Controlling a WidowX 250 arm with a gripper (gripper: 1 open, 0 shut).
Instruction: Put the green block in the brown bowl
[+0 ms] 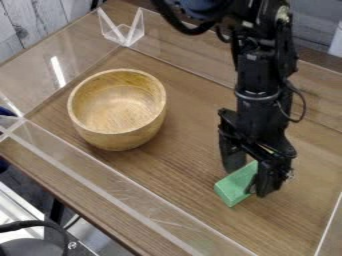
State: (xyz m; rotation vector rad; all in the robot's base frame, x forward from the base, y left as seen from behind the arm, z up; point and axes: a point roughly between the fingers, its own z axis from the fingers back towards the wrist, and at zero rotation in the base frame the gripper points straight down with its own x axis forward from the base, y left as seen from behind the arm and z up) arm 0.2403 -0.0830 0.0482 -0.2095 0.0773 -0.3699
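The green block (237, 186) lies flat on the wooden table at the front right, partly covered by my gripper. My gripper (254, 172) hangs straight down over it, open, with one finger on each side of the block's far end and the fingertips down near the table. The brown bowl (118, 108) stands at the left middle, upright and empty, well apart from the block and the gripper.
Clear acrylic walls (80, 185) fence the table along the front and left edges. A small clear plastic stand (122, 27) sits at the back left corner. Bare wood lies between bowl and block.
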